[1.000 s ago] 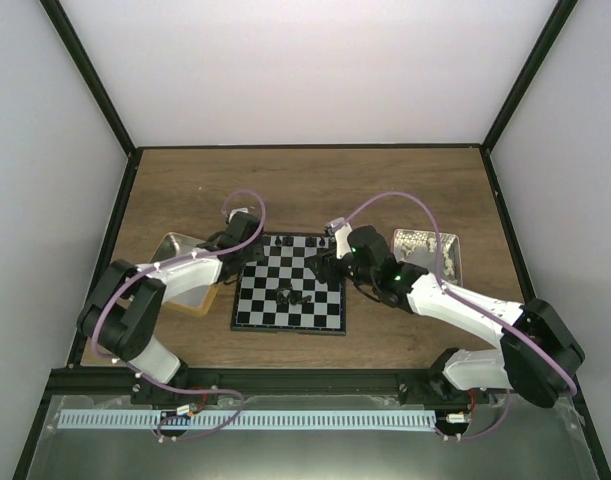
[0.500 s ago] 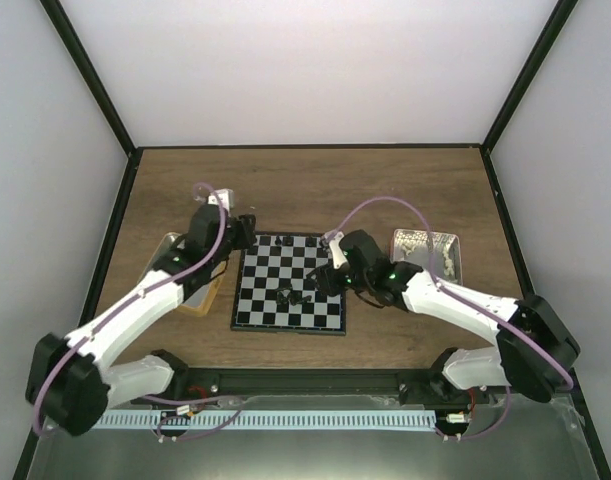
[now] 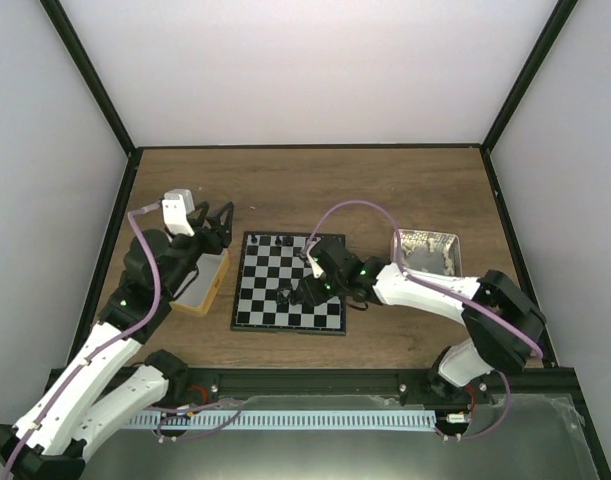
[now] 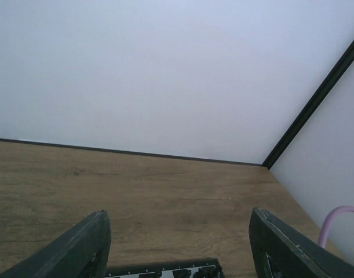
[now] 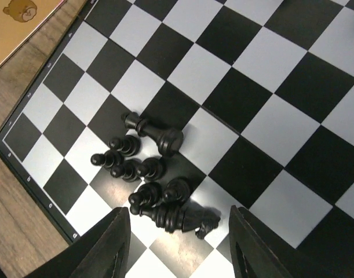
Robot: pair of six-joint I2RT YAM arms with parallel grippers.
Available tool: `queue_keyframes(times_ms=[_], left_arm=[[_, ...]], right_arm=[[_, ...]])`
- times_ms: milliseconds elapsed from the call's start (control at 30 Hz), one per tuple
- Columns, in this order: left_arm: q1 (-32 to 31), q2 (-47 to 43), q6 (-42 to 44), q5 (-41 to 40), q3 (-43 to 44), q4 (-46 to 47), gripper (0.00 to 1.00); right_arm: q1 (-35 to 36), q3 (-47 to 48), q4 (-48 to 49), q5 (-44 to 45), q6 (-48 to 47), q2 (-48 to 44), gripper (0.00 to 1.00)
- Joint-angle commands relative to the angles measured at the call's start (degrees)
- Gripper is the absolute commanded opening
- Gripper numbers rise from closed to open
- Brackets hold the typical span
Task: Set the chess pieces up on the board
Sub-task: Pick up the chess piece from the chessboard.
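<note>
The black-and-white chessboard lies mid-table. Several tiny black chess pieces lie in a heap on it, one larger piece on its side between my right fingers. A few pieces stand on the board's far row. My right gripper is open, just above the heap, jaws straddling it. My left gripper is open and empty, raised off the board's far left corner; in the left wrist view only the board's far edge shows.
A yellow-rimmed tray sits left of the board, partly under my left arm. A metal tray with pale bits sits at the right. The yellow-rimmed tray's cartoon-printed side shows beside the board. Black frame posts edge the table.
My left arm has lifted and pulled back left, away from the board's far-left corner. My right gripper has moved left and down over the heap of pieces.
</note>
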Motion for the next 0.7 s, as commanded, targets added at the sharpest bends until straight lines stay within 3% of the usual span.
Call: queue_keyframes(times_ms=[0,200,667], left_arm=[[0.2,-2.2,2.4,-1.7,2.0,-3.2,0.67],[0.2,-5.7,6.0,-5.3,4.6,-5.2,0.73],[0.2,-8.6,8.1,-12.0,1.1,-4.1,0.75]], right_arm=[[0.8,3.1,-0.8,1.7,-0.5,2.4,0.48],[1.5,5.2,-0.6,1.0,-1.2,6.3,0.46],[1.6,7.5,-0.5,2.4,-0.9,10.5,0.25]])
